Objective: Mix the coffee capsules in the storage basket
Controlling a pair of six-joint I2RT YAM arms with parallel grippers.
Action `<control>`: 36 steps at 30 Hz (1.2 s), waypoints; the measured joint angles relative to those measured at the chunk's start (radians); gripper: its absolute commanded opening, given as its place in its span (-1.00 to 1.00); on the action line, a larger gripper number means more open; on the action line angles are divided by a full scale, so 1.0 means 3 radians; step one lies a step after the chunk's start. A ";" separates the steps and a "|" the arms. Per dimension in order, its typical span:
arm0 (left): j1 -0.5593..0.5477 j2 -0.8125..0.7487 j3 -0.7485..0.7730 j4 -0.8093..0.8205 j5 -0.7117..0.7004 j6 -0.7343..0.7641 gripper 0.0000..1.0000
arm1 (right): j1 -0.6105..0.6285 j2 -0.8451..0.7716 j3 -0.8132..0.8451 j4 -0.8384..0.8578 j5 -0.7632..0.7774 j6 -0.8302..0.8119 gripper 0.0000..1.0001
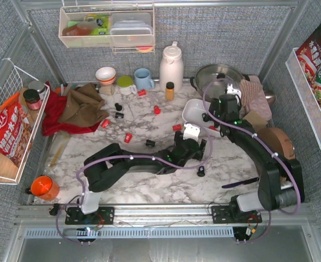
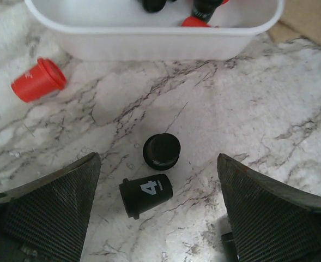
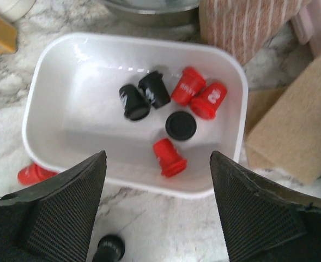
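Black mesh fingers point(image 2: 46, 213) of the left gripper point(image 2: 160, 204) gape wide, empty, over two black plastic coffee capsules point(image 2: 146, 195) just short of the shallow white plastic storage basket point(image 2: 149, 46), right of middle on the marble table point(image 1: 149, 188). Closing may pinch both and flick one off. The right gripper point(image 3: 157, 204), also wide and empty, crowds the basket's right end, so open room lies at the left side.

coffee capsules point(image 3: 174, 158): some bright red, some black
numbered capsule point(image 2: 146, 194): black, white 4
storage basket point(image 3: 78, 76): plain white
table point(image 2: 258, 109): white marble, grey veins
cloths point(image 1: 79, 106): red, brown
mug point(image 1: 144, 79): pale blue
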 measured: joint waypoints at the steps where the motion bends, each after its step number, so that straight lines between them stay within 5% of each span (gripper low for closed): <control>1: 0.0001 0.0061 0.0127 -0.0164 -0.0020 -0.0097 0.87 | 0.0001 -0.0102 -0.0085 -0.0019 -0.0055 0.0039 0.61; 7: -0.0025 0.0402 0.0609 -0.1198 -0.0189 -0.0708 0.70 | 0.0014 -0.0703 -0.0451 -0.0090 -0.0342 0.0261 0.61; 14: -0.0089 0.0605 0.0857 -0.1703 -0.0322 -0.1020 0.49 | 0.0023 -0.1232 -0.0781 -0.0172 -0.0553 0.0375 0.61; 26: -0.0092 0.0703 0.0977 -0.1851 -0.0595 -0.1109 -0.01 | 0.0023 -0.1265 -0.0829 -0.0182 -0.0748 0.0411 0.61; 36: -0.0092 0.0346 0.0460 -0.1461 -0.0600 -0.0804 -0.05 | 0.0025 -0.1277 -0.0829 -0.0197 -0.0963 0.0409 0.61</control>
